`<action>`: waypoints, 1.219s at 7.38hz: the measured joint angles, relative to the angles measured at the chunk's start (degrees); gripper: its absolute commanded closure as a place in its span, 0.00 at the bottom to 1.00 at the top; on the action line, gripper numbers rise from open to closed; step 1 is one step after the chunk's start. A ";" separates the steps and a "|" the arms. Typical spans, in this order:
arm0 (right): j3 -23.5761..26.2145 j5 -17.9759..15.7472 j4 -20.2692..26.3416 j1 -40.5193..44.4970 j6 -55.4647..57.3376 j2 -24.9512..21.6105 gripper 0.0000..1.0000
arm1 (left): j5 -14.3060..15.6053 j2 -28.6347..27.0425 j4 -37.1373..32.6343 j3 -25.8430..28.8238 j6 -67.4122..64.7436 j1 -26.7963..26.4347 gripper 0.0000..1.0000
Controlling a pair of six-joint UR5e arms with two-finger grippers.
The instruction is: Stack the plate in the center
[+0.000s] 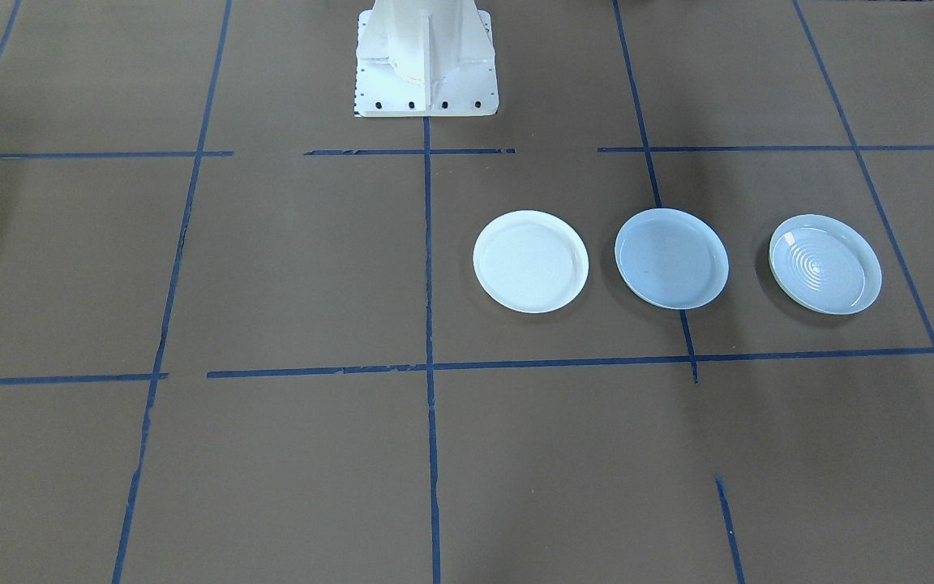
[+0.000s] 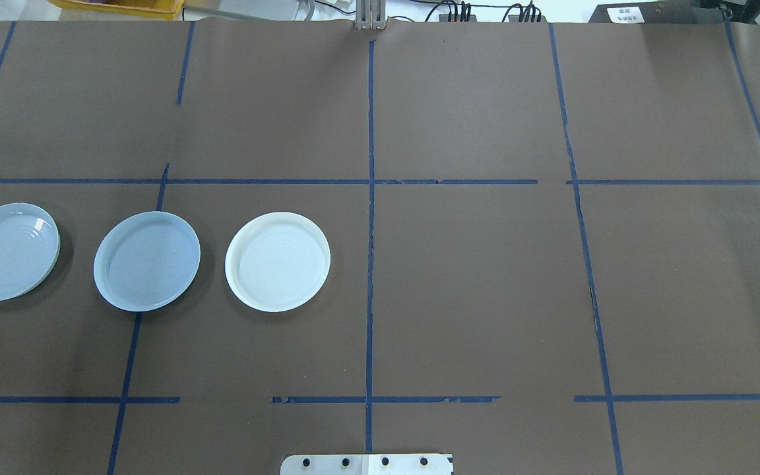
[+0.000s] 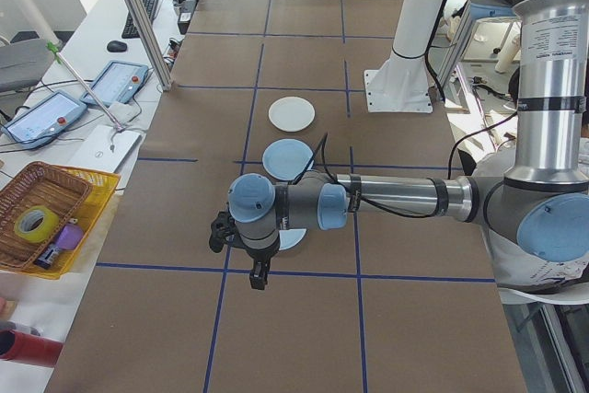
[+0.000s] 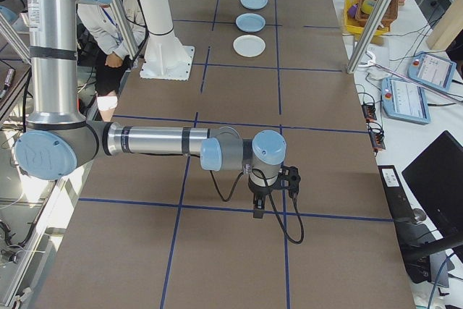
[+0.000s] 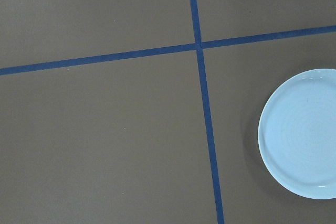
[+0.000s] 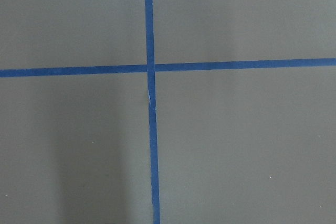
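Observation:
Three plates lie in a row on the brown table. The middle one, the center plate [image 1: 671, 258] [image 2: 147, 260], is smooth and pale blue. A bright white plate [image 1: 530, 261] [image 2: 278, 261] lies on its inner side, toward the robot base. A ridged pale plate [image 1: 825, 264] [image 2: 8, 251] [image 5: 302, 135] lies on its outer side. My left gripper [image 3: 259, 279] hangs beside the ridged plate, past the row's outer end. My right gripper [image 4: 258, 212] hangs over bare table, far from the plates. Both show only in side views, so I cannot tell whether they are open or shut.
The white robot pedestal [image 1: 426, 57] stands at the table's edge. Blue tape lines grid the brown paper. A wicker basket [image 3: 41, 213] and tablets [image 3: 115, 82] sit on the side bench. A person [image 4: 108, 27] sits behind the pedestal.

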 measured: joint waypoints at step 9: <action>0.00 0.01 0.00 0.00 0.00 0.00 0.00 | -0.03 -0.54 -15.44 3.75 -14.14 8.12 0.00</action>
